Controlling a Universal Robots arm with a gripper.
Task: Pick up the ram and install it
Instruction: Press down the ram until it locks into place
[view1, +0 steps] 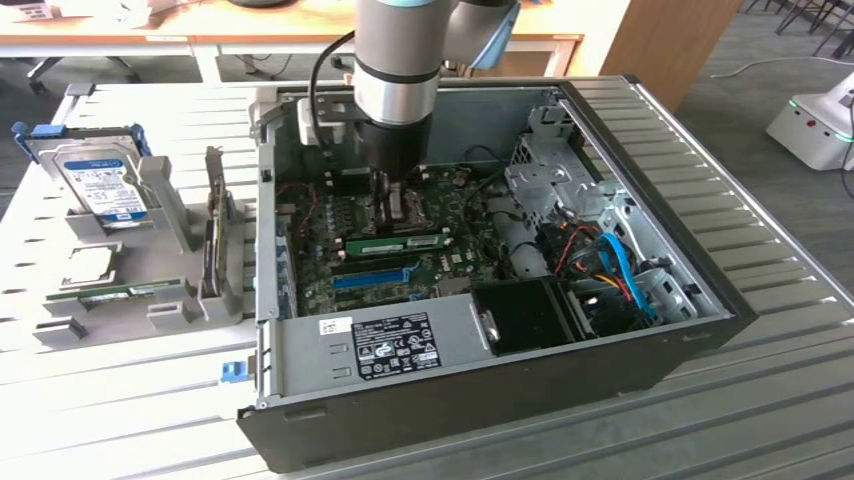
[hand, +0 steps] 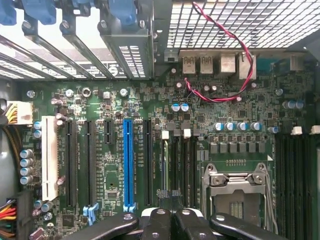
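While I hang inside the open computer case (view1: 694, 300), my hand (view1: 396, 205) is low over the motherboard (hand: 150, 150), its fingers (hand: 156, 222) drawn narrow with their tips close together. The ram (view1: 398, 243) lies seated in a slot just below my fingertips. Beside the case, a holder on the tabletop (view1: 107, 400) carries a hard drive (view1: 104, 182) and another green stick (view1: 130, 291).

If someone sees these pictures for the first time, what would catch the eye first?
The robot arm reaching down into the open computer case, its gripper close over the motherboard. Next, the bright blue slot on that board, and the hard drive standing outside the case at the exterior view's left.
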